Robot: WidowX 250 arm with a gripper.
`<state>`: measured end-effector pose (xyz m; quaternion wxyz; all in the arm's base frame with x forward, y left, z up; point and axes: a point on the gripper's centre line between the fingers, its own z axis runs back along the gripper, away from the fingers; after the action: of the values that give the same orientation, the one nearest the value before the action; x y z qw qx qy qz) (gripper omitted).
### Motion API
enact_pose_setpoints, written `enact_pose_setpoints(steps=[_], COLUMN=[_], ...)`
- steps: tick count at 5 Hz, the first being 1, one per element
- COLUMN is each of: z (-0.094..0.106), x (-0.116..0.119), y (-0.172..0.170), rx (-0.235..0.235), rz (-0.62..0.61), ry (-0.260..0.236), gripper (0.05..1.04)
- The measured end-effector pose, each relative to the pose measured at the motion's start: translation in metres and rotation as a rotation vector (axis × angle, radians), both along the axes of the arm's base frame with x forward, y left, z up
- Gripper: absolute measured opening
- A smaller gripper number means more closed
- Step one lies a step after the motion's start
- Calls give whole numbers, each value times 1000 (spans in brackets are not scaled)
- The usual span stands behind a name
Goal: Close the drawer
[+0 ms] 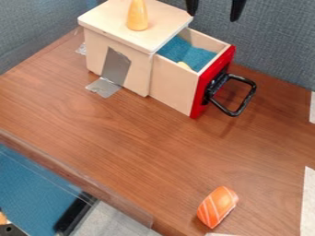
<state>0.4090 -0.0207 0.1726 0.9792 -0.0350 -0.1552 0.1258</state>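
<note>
While the drawer [174,86] stands open, the end effector [214,10] points downward; its fingers [237,9] are apart.

The top edge cuts off the pincer [213,17] and yellow cone [137,18]; the drawer [174,85] partly hides a pale item [184,65].

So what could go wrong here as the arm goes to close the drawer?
A push on the red front could land on the black handle, which sticks out and might turn the push sideways.

The upright yellow piece on the cabinet could topple if the cabinet is jolted.

The cabinet might slide with the drawer if the silver tape gives.
</note>
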Motion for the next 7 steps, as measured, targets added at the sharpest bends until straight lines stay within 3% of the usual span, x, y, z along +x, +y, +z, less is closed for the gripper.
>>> enact_pose_setpoints(steps=[1, 4, 5, 7], z=[-16, -22, -42, -94], x=[0, 19, 20, 24], y=[0, -92, -109, -116], rx=[2, 40, 88, 182], rz=[4, -161, -201, -243], ry=[45, 26, 58, 191], gripper=[999, 999, 999, 999])
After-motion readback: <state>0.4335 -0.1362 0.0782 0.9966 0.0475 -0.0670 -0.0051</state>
